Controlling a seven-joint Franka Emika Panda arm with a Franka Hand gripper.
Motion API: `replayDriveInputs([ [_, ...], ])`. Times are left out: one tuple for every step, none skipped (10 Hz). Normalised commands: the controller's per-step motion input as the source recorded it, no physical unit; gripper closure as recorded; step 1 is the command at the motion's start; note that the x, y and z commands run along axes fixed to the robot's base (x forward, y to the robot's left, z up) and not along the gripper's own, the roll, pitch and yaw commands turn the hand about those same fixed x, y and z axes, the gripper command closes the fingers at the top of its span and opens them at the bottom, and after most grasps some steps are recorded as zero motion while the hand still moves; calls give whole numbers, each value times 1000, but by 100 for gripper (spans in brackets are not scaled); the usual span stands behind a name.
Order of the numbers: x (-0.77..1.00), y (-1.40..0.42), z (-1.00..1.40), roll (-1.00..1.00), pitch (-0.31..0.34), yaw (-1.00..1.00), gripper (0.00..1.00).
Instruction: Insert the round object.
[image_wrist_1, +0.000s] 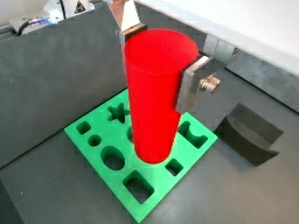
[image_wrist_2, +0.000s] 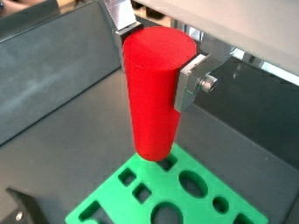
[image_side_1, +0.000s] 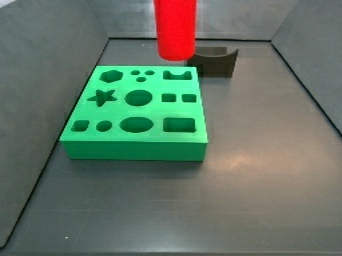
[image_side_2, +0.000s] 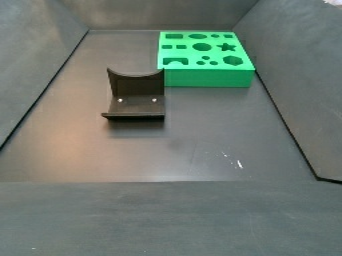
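Observation:
My gripper (image_wrist_1: 160, 57) is shut on the round object (image_wrist_1: 158, 96), a tall, smooth, bright red cylinder held upright. Silver fingers (image_wrist_1: 193, 83) clamp its upper part on two sides; both wrist views show this, gripper (image_wrist_2: 158, 54) and cylinder (image_wrist_2: 155, 96). The cylinder hangs in the air above the green block (image_wrist_1: 87, 140), which has several shaped holes. In a side view the cylinder (image_side_1: 175, 28) hangs over the far edge of the green block (image_side_1: 134, 140), with the gripper out of frame. The other side view shows only the green block (image_side_2: 207, 75) and a dark grey one.
A dark grey block with a curved notch (image_side_1: 214, 62) stands on the floor beside the green block; it also shows in a wrist view (image_wrist_1: 251, 131) and a side view (image_side_2: 134, 95). Dark walls enclose the floor.

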Motion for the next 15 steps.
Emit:
replayDriveInputs([
  [-100, 620, -1000, 0, -57, -37, 100],
  [-83, 571, -1000, 0, -54, -37, 100],
  [-177, 414, -940, -90, -67, -91, 100],
  [-429, 200, -603, -267, -94, -154, 100],
  [-374, 0, -340, -241, -54, -114, 100],
  [-326, 0, -226, -169, -30, -66, 100],
  [-291, 0, -209, -111, -43, -9, 100],
  [-157, 0, -100, -71, -24, 0, 100],
  [0, 0, -83, 0, -13, 0, 100],
  [-186, -6, -454, 113, -57, 0, 100],
  [-263, -94, -440, 86, -76, -29, 100],
  [-217, -66, -331, 31, -63, -20, 100],
  [-160, -37, -277, 0, -60, 0, 100],
  [-23, 0, -306, 0, -9, 0, 100],
  [0, 134, -340, 1, 0, 0, 100],
])
